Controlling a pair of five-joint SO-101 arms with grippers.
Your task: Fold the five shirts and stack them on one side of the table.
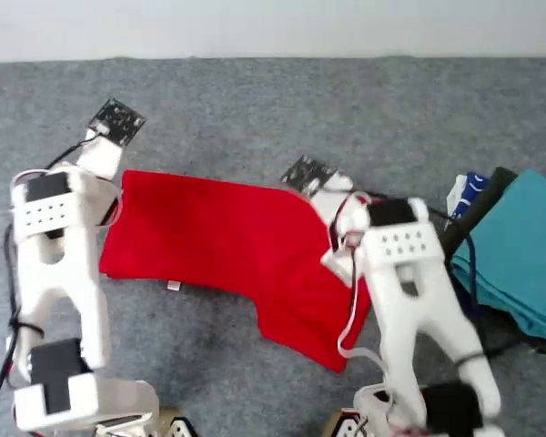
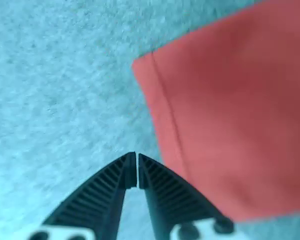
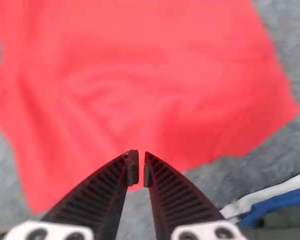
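On the grey felt table (image 1: 255,100), a flat red fabric shirt (image 1: 218,241) lies spread. The left gripper (image 2: 137,171) hovers just off the shirt's hemmed corner, jaws pressed together, empty. The right gripper (image 3: 139,169) hangs over the shirt's opposite edge, jaws barely apart, empty. Teal folded cloth (image 1: 519,241) sits beyond that edge.
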